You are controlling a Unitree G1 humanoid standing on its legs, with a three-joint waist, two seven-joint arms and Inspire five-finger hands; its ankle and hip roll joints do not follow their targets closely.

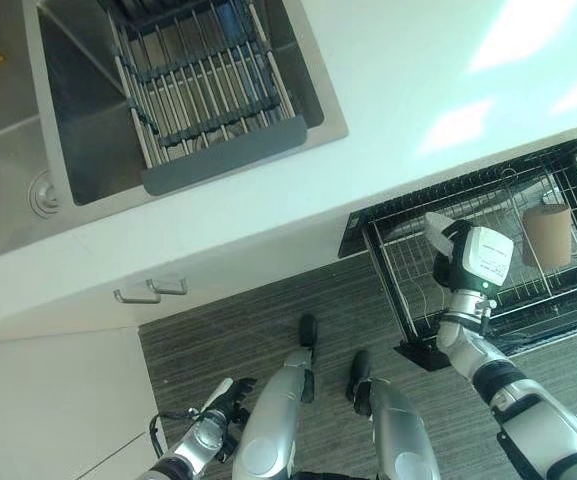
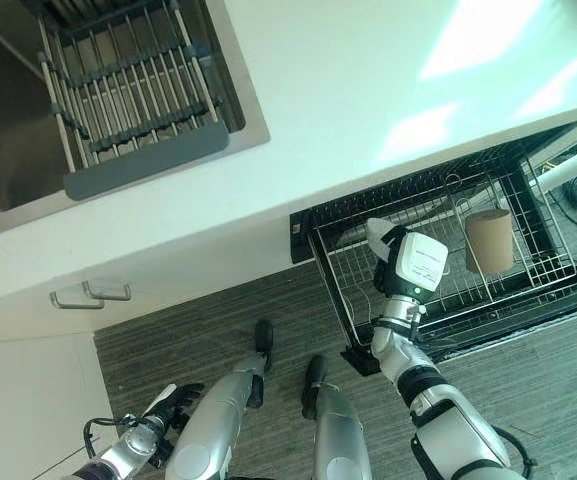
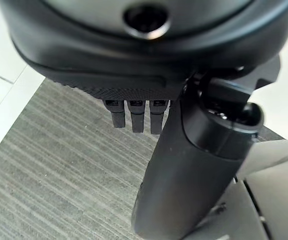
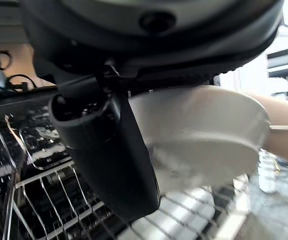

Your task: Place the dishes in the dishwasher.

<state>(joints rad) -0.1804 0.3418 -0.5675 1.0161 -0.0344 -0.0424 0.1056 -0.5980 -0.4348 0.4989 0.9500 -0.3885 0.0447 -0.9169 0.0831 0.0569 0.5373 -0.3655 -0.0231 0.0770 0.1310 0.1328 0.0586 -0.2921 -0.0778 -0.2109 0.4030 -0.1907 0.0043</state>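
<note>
While the right hand (image 1: 463, 262) hangs over the near left part of the pulled-out dishwasher rack (image 1: 398, 275), its thumb and fingers are clamped on one white bowl (image 4: 203, 135), smooth, round and shallow. From the head views only a sliver of the bowl's pale rim peeks past the hand; the right wrist view shows its broad curved underside with the dark thumb pressed across it and the rack's thin wires just below. One tan cup (image 1: 548, 235), a matte cylinder, stands among the wires toward the rack's far right side, well apart from the bowl. The rack is a black-framed basket of fine metal wire, set under the edge of a smooth white countertop (image 1: 418, 110). Set into that countertop is a steel sink (image 1: 78, 150) with one ribbed drying rack (image 1: 203, 90) of metal rods and a grey end strip spanning it. The left hand (image 1: 230, 398) hangs low over the grey striped floor (image 1: 228, 340), fingers straight and loose, holding nothing, as its wrist view confirms.
</note>
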